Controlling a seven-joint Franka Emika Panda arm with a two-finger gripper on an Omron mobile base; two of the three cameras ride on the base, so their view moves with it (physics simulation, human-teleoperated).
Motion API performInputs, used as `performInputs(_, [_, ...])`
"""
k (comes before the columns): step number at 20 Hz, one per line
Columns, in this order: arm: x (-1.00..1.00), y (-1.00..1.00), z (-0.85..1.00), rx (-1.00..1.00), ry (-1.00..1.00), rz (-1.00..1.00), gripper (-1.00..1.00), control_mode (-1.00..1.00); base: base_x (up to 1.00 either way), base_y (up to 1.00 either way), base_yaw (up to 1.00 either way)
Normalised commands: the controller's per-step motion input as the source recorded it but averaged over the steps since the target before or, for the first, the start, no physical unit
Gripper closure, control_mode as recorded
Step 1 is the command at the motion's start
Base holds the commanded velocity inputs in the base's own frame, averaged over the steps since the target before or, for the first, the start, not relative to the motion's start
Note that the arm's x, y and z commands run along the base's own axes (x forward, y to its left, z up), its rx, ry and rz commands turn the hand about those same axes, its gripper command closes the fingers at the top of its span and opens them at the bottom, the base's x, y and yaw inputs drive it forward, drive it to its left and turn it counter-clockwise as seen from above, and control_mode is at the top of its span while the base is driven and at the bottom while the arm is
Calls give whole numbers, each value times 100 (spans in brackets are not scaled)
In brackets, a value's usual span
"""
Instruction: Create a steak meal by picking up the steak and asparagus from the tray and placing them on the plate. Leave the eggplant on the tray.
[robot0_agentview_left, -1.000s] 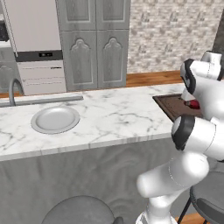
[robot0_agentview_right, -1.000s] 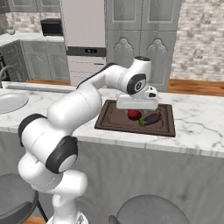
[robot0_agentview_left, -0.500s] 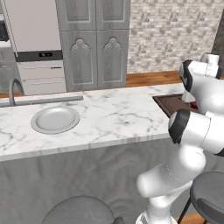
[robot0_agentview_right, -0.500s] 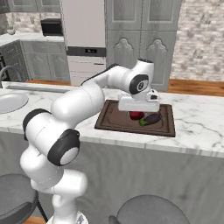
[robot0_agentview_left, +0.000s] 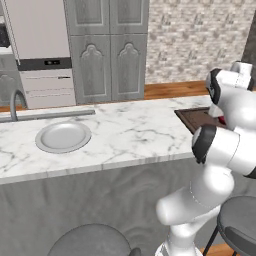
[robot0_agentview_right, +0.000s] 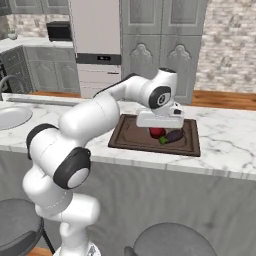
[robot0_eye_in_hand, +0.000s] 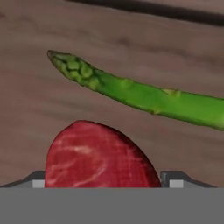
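The dark brown tray lies on the marble counter. My gripper is down low over it, open, with its fingertips on either side of the dark red steak. The green asparagus lies on the wood just beyond the steak, apart from it. The dark purple eggplant rests right of the steak, its green cap towards the tray's front. The round grey plate sits far left on the counter, next to the sink. A corner of the tray shows behind my arm.
A faucet and sink rail stand behind the plate. Bare marble counter stretches between plate and tray. Grey stools stand below the counter's front edge. Cabinets and an oven line the back wall.
The hand has come down and slightly right onto the tray, so the fingers now flank the steak. The steak has shifted slightly right; the eggplant and plate have not moved.
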Motion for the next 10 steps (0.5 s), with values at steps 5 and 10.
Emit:
performInputs(5, [-7,28,21,0,-7,3,100,-100,0,0,0])
performInputs(10, [-13,49,58,-3,-3,5,100,-100,0,0,0])
